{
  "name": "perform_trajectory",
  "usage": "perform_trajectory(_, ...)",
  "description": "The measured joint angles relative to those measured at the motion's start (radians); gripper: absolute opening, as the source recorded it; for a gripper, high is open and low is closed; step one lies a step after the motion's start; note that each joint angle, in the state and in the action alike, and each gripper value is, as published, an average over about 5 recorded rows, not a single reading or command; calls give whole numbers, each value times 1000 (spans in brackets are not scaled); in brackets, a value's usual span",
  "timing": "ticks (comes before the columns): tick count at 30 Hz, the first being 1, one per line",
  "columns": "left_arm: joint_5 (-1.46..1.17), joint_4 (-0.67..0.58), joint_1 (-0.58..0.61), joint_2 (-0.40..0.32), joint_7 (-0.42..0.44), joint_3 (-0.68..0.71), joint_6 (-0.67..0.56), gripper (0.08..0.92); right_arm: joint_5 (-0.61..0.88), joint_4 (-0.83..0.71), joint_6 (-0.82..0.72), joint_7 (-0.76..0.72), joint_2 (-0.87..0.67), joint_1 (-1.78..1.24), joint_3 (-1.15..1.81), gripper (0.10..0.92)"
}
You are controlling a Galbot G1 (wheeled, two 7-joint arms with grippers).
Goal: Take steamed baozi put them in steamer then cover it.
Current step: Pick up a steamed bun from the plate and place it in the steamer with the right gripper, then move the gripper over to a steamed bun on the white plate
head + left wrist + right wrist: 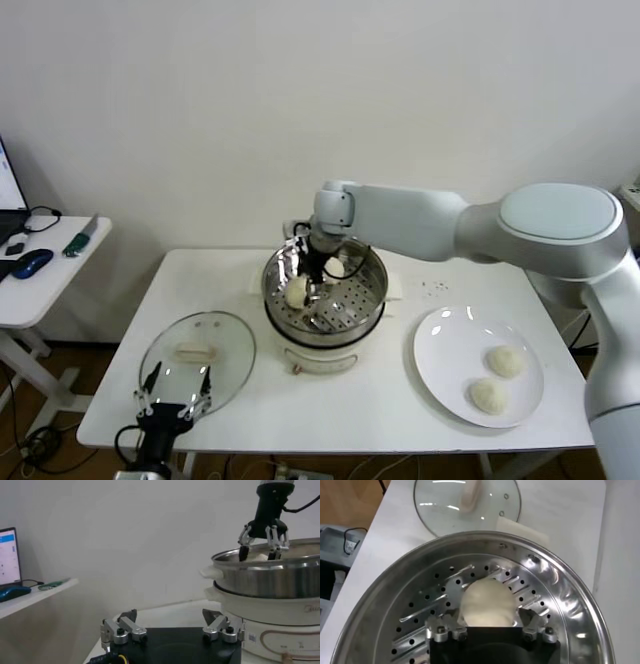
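The steamer (372,290) is a shiny steel basket on a white pot base at the table's middle. My right gripper (306,282) reaches down into it and stands open, its fingers either side of a cream-white baozi (487,602) that lies on the perforated floor (420,615). Behind the gripper, a second baozi (336,268) shows in the basket. Two more baozi (506,361) (489,396) lie on the white plate (440,345) to the right. The glass cover (225,345) lies flat on the table left of the steamer, handle up. My left gripper (173,400) hangs open over the cover's near edge.
A side desk (45,275) with a mouse and cables stands at the far left, apart from the table. The wall runs close behind the steamer. Bare tabletop (350,410) lies in front of the steamer, between the cover and the plate.
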Motion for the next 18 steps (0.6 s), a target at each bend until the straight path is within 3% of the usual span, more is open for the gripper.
perform_trajectory(9, -4, -3, 6, 6, -1, -6, -2, 823, -17, 46, 12, -31, -51, 47, -2, 823)
perform_trajectory(18, -2, -9, 4, 7, 0, -2, -2, 823, -26, 166, 35, -86, -221, 168, -29, 823)
